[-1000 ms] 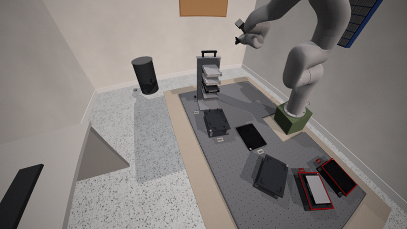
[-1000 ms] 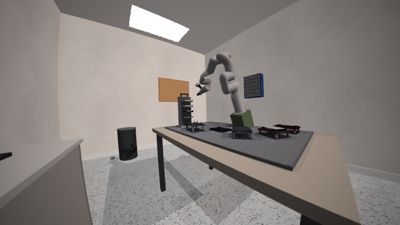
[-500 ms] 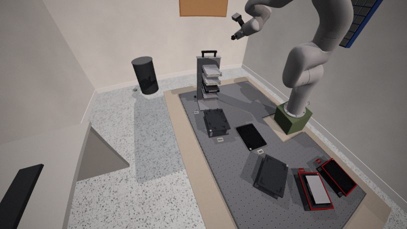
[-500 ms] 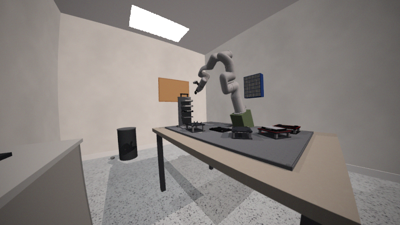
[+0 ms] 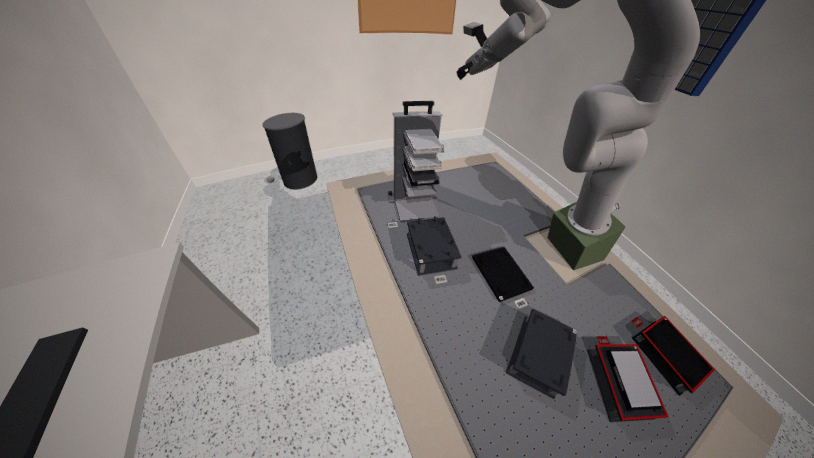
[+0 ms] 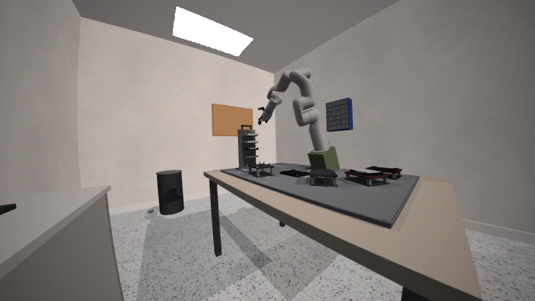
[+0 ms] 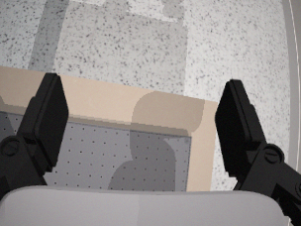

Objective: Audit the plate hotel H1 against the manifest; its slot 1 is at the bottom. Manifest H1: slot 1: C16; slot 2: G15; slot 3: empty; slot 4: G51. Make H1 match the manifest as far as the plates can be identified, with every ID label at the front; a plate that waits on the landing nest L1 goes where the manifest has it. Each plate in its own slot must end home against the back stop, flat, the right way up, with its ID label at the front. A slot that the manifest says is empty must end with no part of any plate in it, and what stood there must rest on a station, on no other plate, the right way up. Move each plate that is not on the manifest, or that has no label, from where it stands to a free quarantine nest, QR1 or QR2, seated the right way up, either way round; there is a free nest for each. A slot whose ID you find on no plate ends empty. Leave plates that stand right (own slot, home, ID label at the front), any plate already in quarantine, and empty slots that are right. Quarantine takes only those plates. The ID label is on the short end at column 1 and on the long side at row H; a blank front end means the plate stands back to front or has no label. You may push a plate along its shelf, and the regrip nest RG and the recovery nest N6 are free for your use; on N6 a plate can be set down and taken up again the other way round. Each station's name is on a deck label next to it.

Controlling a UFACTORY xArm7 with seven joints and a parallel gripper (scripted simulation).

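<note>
Plates were stacked in the hotel [image 5: 398,149] at the far end of the desk [image 6: 426,221], three that I could count: two pale ones up top and a dark one lower down. Labels were too small for me to read from where I stood. The pincer [image 5: 465,70] was spread wide, pinching nothing, hanging high in the air to the right of the hotel and well above its carry handle.

So the thing that mattered: the plates sat below and to the left of the pincer, with their long axis running back into the tower, short ends poking out toward the near side. My guess is the arm needed to drop down and swing round to the front to even see those ends.

Elsewhere, a white plate [image 5: 636,378] was already sitting in one red-edged quarantine nest [image 5: 602,364] at the near right, and the other red nest [image 5: 705,369] beside it looked dark. A black plate [image 5: 502,272] lay flat mid-desk.
</note>
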